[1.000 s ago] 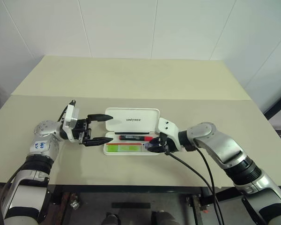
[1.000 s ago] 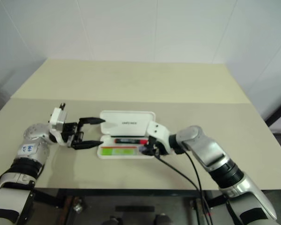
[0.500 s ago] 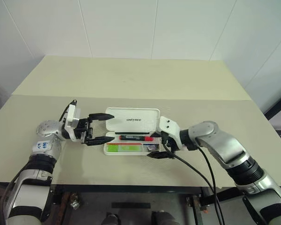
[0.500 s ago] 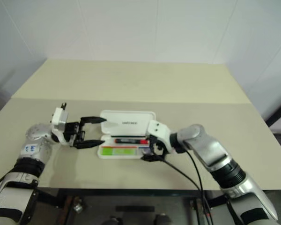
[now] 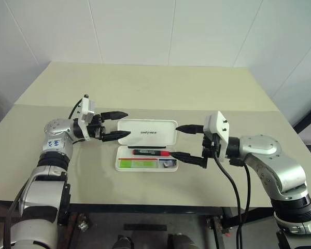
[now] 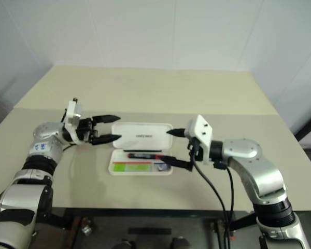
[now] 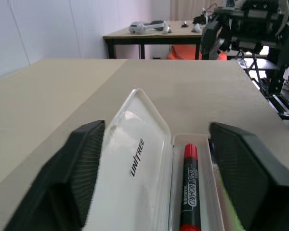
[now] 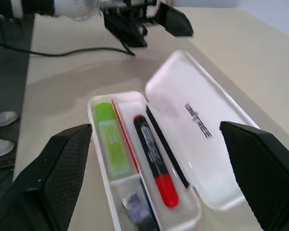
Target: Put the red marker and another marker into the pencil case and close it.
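The white pencil case (image 5: pixel 147 133) lies open in the middle of the table, its lid flat toward the far side. In its tray (image 5: pixel 121 168) the red marker (image 5: pixel 151 152) lies along the hinge side. The other marker, a light-green highlighter (image 5: pixel 137 163), lies along the near side. My left gripper (image 5: pixel 126 124) hovers open at the lid's left end, pointing right, its lower fingertip over the lid's edge. My right gripper (image 5: pixel 176 140) hangs wide open just right of the case, pointing left, with nothing between its fingers. The right wrist view looks down on the marker (image 8: pixel 154 154) and the highlighter (image 8: pixel 108 144).
A small dark object (image 5: pixel 169 163) sits in the tray's right end compartment. A black cable (image 5: pixel 220 179) trails from my right wrist toward the table's near edge. The table has a seam (image 5: pixel 223 109) across it, with bare surface beyond.
My right gripper opened wide, lifted off the tray's right end and drew back to the right. My left gripper rose and moved to the lid's left end, its fingers closer together.
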Tool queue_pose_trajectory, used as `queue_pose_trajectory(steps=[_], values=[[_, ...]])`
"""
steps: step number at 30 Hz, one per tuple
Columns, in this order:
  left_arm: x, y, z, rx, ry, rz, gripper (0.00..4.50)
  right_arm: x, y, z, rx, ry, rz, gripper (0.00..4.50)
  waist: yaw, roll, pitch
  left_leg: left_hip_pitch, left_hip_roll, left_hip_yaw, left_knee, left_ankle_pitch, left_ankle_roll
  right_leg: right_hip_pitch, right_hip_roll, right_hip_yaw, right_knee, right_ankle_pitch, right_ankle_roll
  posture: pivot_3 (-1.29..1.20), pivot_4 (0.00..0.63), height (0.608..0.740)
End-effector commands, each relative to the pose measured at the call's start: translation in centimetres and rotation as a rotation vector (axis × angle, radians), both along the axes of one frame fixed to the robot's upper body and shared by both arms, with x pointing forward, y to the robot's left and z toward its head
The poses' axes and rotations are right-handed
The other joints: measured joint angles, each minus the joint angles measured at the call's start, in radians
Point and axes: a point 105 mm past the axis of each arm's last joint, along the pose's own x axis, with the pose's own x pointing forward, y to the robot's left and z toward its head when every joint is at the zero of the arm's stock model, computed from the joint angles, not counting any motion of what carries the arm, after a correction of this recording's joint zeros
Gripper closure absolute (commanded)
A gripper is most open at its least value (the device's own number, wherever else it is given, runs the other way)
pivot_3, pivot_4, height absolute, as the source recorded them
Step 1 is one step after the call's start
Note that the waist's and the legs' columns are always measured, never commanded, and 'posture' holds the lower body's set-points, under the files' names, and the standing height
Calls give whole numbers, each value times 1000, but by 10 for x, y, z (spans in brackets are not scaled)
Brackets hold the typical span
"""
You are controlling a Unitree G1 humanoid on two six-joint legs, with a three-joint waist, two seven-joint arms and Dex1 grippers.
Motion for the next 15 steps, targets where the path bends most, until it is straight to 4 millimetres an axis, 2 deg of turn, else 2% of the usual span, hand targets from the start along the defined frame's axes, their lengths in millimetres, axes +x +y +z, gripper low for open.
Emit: queue_pose_trajectory(steps=[1, 6, 8, 12, 15], values=[[4, -3, 15, -16, -19, -1, 2199, -7, -9, 17, 27, -81, -12, 0, 3, 0, 0, 0, 0, 0, 0, 0, 0, 0, 0, 0, 0, 0, 0, 0, 150, 740], [15, -6, 24, -20, -14, 49, 3958, -10, -19, 19, 29, -108, -27, 0, 4, 0, 0, 0, 0, 0, 0, 0, 0, 0, 0, 0, 0, 0, 0, 0, 150, 740], [20, -5, 30, -27, -16, 88, 4478, -8, -23, 21, 28, -121, -50, 0, 4, 0, 0, 0, 0, 0, 0, 0, 0, 0, 0, 0, 0, 0, 0, 0, 150, 740], [37, 3, 37, 9, -24, 257, 4478, -7, -28, 23, 35, -136, -78, 0, 5, 0, 0, 0, 0, 0, 0, 0, 0, 0, 0, 0, 0, 0, 0, 0, 150, 740], [48, 13, 32, 71, -16, 384, 4478, -8, -32, 23, 39, -131, -88, 0, 5, 0, 0, 0, 0, 0, 0, 0, 0, 0, 0, 0, 0, 0, 0, 0, 150, 740]])
